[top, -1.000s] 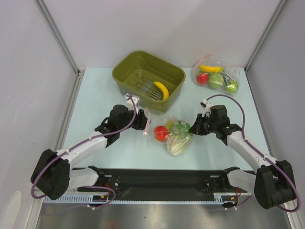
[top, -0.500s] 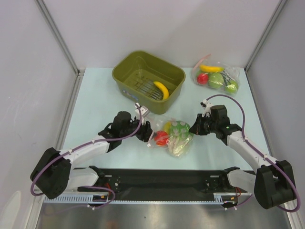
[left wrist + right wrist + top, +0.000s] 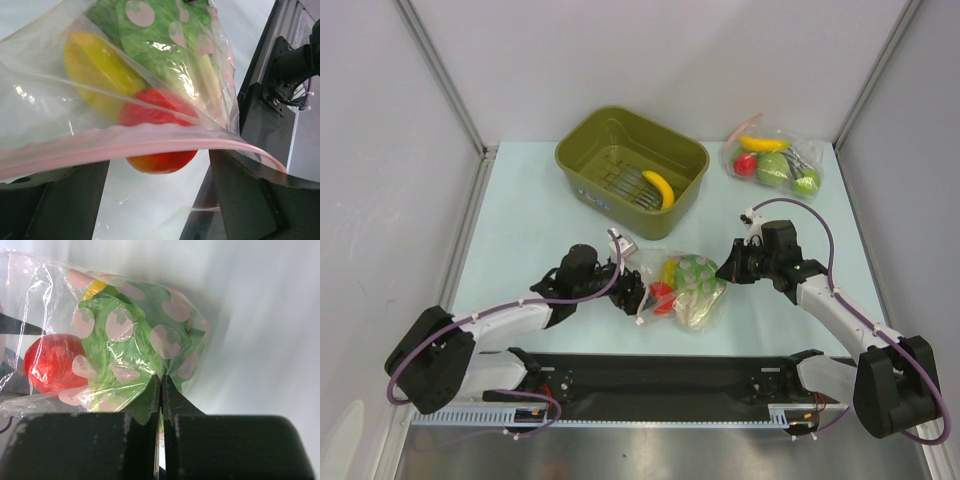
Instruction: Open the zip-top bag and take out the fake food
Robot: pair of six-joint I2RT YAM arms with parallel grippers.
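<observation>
The zip-top bag [image 3: 692,292] lay between the grippers, the left gripper [image 3: 632,296] at its 9 o'clock mouth and the right gripper [image 3: 724,272] seemingly pinching its 2 o'clock edge; a red fruit [image 3: 661,292] showed inside.

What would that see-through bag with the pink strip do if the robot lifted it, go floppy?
Probably floppy: the zip-top bag is thin, wrinkled film and its pink strip bends in a curve. It would likely sag where the red fruit and cabbage bunch together. The round fruit might roll if it slips out.

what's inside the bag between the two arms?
The bag holds a red fruit, a yellow piece and a leafy green cabbage. Anything beneath the cabbage is covered.
</observation>
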